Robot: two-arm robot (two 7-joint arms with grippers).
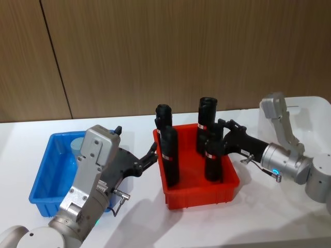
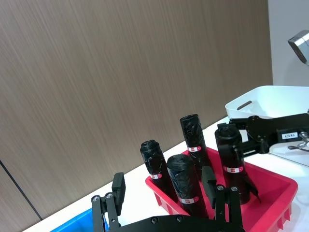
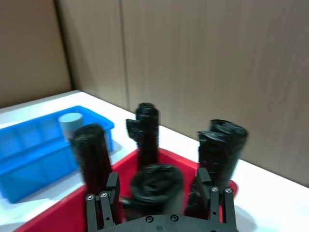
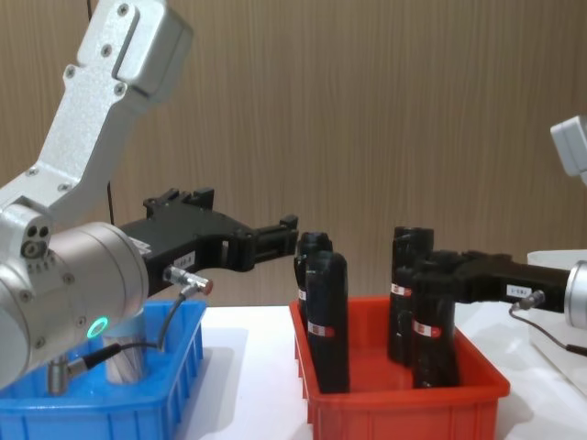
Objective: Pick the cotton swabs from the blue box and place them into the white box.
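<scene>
Hovering between blue box (image 1: 44,181) and red bin (image 1: 227,188), the left gripper (image 1: 150,155) was open and empty. The right gripper (image 1: 220,137), jaws spread, reached among black rolls (image 1: 169,155). One swab jar (image 1: 77,144) remained in the blue box's far end; grasping a black roll came next.

Red bin (image 1: 227,188) sitting mid-tabletop (image 1: 139,222), toward its back edge. Four black rolls (image 1: 169,157) with red labels standing upright inside. Wood-panelled wall (image 1: 155,51) running behind.
</scene>
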